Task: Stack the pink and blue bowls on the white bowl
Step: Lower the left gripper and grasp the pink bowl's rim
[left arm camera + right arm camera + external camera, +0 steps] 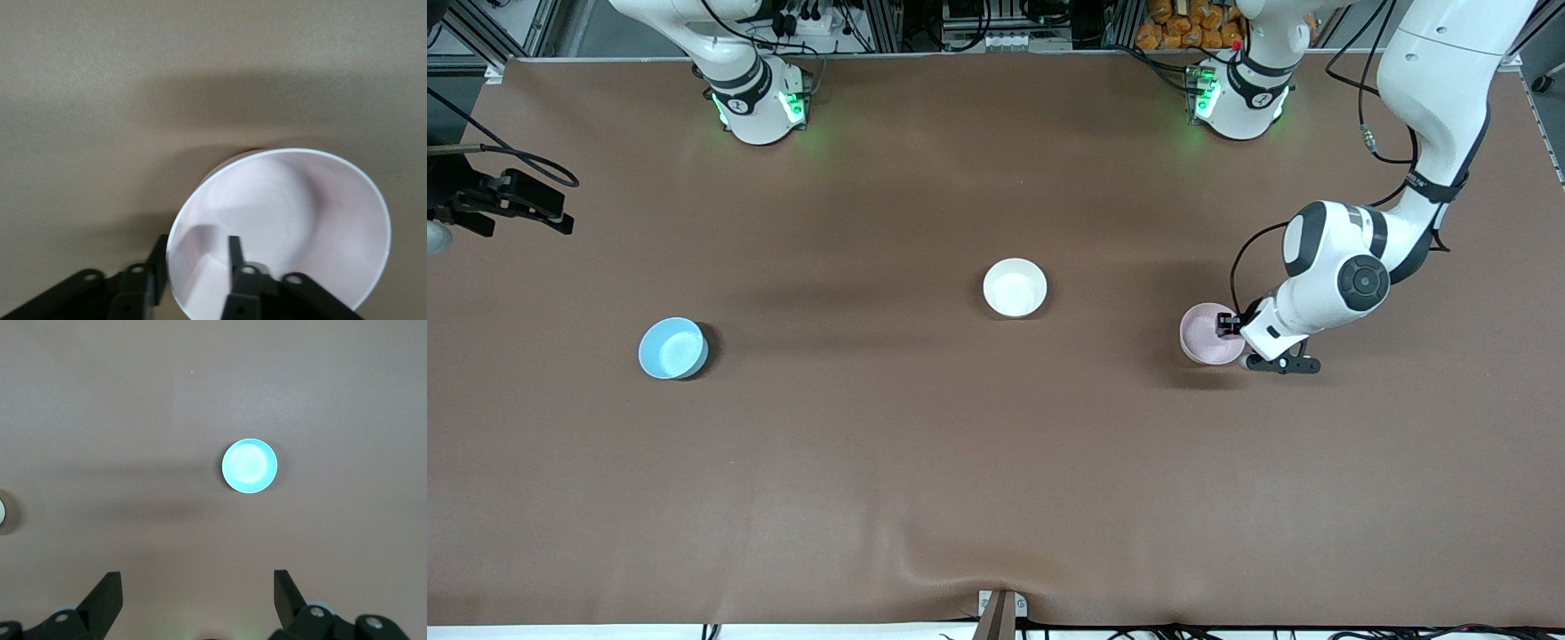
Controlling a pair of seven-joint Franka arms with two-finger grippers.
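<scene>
A wide table point(925, 462) was covered by a brown cloth, wrinkled near a small bracket point(999, 612) at the table's edge nearest the front camera. At the table's edge farthest from that camera, aluminium framing point(889, 22), tangled cables point(818, 18) and orange objects point(1183, 22) were seen.

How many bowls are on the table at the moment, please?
3: the blue bowl toward the right arm's end, the white bowl in the middle, and the pink bowl at the left gripper. None looks hidden.
</scene>
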